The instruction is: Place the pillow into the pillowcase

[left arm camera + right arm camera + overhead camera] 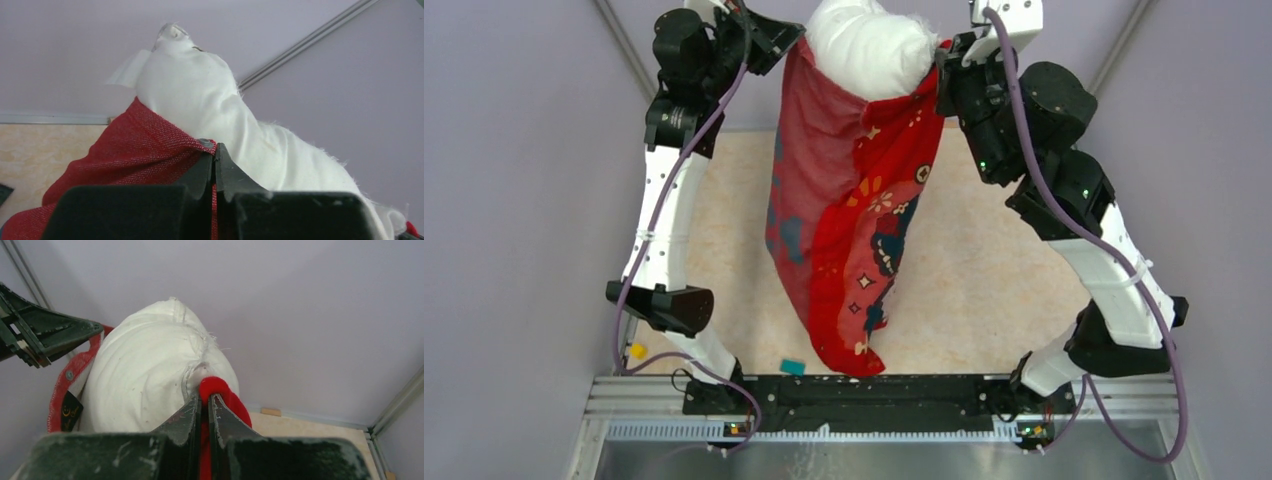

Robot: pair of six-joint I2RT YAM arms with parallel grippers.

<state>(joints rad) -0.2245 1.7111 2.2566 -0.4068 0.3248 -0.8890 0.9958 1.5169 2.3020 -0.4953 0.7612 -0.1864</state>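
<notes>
The red printed pillowcase hangs high above the table, its open mouth up and its closed end low near the arm bases. The white pillow stands in it, its plump top bulging out of the mouth. My left gripper is shut on the left rim of the pillowcase, red cloth pinched between its jaws. My right gripper is shut on the right rim, a red fold poking out past the fingertips. The pillow fills the space between both grippers. In the left wrist view the pillow rises above the rim.
The beige tabletop lies below the hanging case. A small yellow object and a teal one sit near the front rail. Lilac walls close in on both sides and behind.
</notes>
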